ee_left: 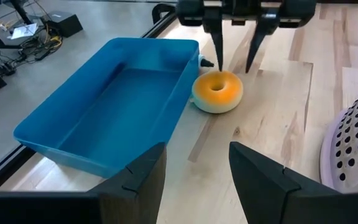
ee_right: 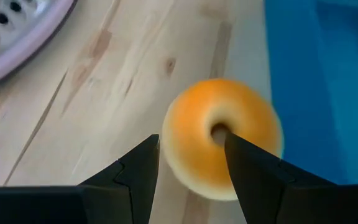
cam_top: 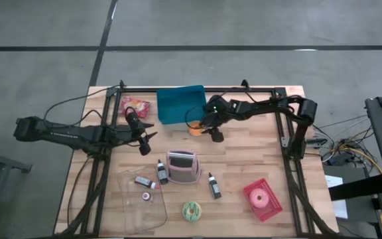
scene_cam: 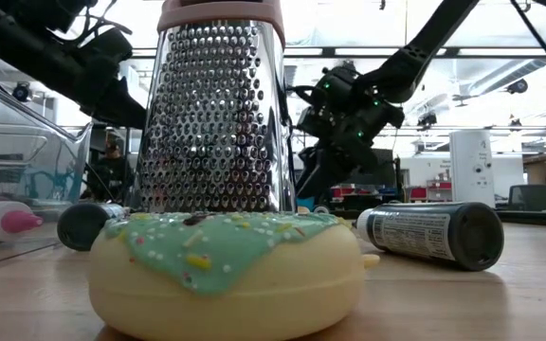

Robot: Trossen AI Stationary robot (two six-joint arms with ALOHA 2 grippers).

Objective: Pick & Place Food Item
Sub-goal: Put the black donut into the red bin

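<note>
An orange-frosted donut [cam_top: 196, 130] lies flat on the table just beside the near side of the blue bin [cam_top: 181, 104]. It also shows in the left wrist view [ee_left: 217, 91] and the right wrist view [ee_right: 222, 137]. My right gripper [ee_right: 191, 168] is open and hangs just above the donut, its fingers pointing down; it also shows in the left wrist view [ee_left: 234, 62]. I see no touch between its fingers and the donut. My left gripper [ee_left: 194, 174] is open and empty, left of the donut in the high view [cam_top: 144, 141], facing the bin [ee_left: 110, 106].
A metal grater [cam_top: 183, 167] stands mid-table, with small bottles [cam_top: 162, 171] [cam_top: 213, 186] beside it. Nearer the front lie a green-frosted donut [cam_top: 191, 211], a pink donut in a red basket [cam_top: 264, 199] and a clear container [cam_top: 141, 196]. A pink snack bag [cam_top: 136, 106] lies left of the bin.
</note>
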